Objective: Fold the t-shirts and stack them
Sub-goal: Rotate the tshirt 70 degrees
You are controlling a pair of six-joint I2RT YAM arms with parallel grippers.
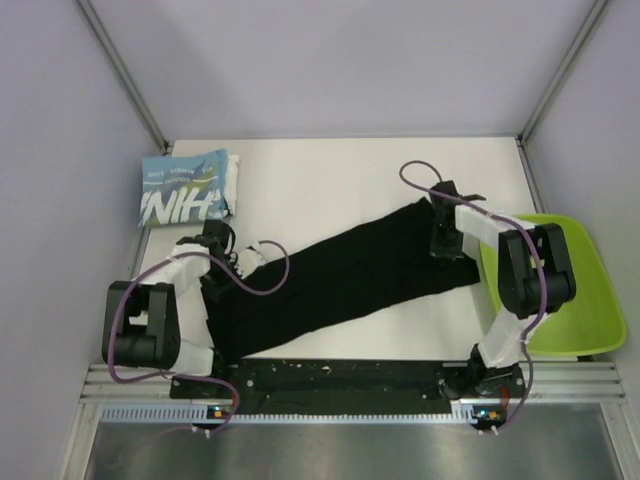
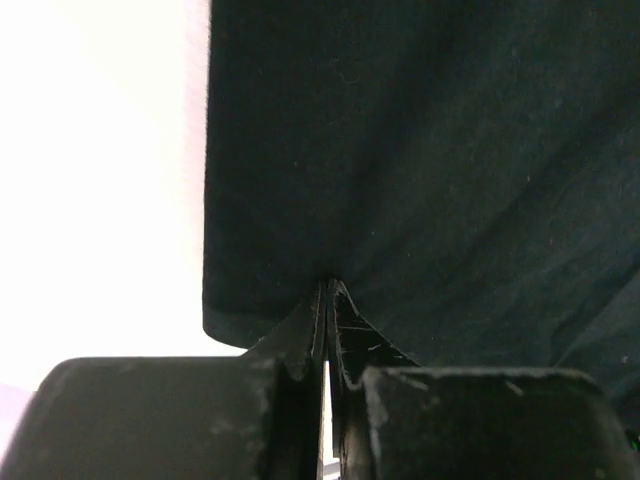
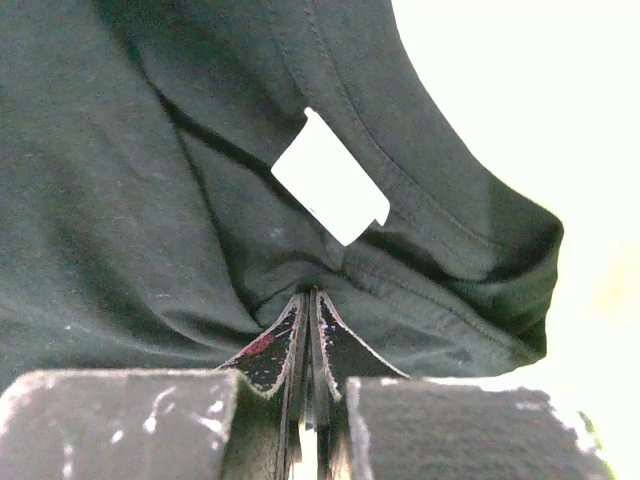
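The black t-shirt (image 1: 350,280) lies across the middle of the white table (image 1: 330,170) as a long, fairly narrow band. It runs on a slant from the near left, by my left arm's base, up to the right. From overhead its surface looks mostly flat and its long edges fairly straight.

On the right wrist camera I see the collar end: a stitched neckband curving over, with the small white neck label (image 3: 330,190) lying just above the pinch point. The cloth gathers into short creases where it enters the fingers. The right gripper (image 3: 308,305) is closed tight on that fabric, its two tips pressed together with cloth between them.

On the left wrist camera the cloth is smoother, and one straight edge runs down against the bright tabletop. The left gripper (image 2: 326,300) is likewise clamped on the black cloth, with no gap showing between its fingers.

The shirt's right end lies close beside the rim of the lime-green tray (image 1: 590,320), which hangs over the table's right edge. I cannot tell whether they touch.

The light blue t-shirt (image 1: 188,190) lies folded into a compact packet at the far left corner. Its large white lettering faces up, and it is apart from the black one.
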